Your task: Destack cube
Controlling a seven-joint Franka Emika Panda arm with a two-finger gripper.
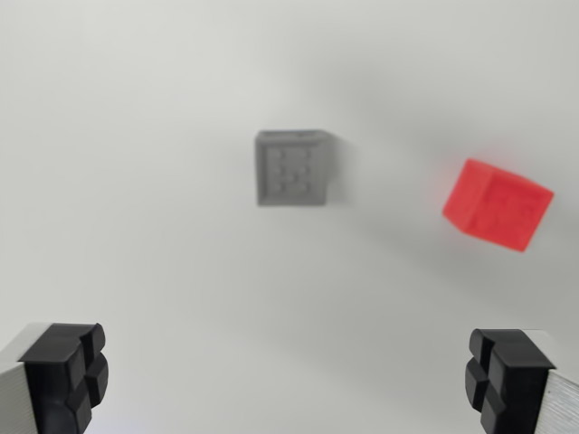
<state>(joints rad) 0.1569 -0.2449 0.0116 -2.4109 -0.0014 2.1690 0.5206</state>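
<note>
On white surface (136, 226): grey cube (291, 168), red cube (497, 204) apart | end effector (288, 375) fingers spread, empty

Two cubes sit apart on the table (136, 226), not stacked. One cube (291, 168) lies near the middle of the wrist view; the other cube (497, 204) lies to the wrist view's right, slightly lower in frame.

surface (136, 226): plain white | matte | soft shadows | slightly blurred
</note>
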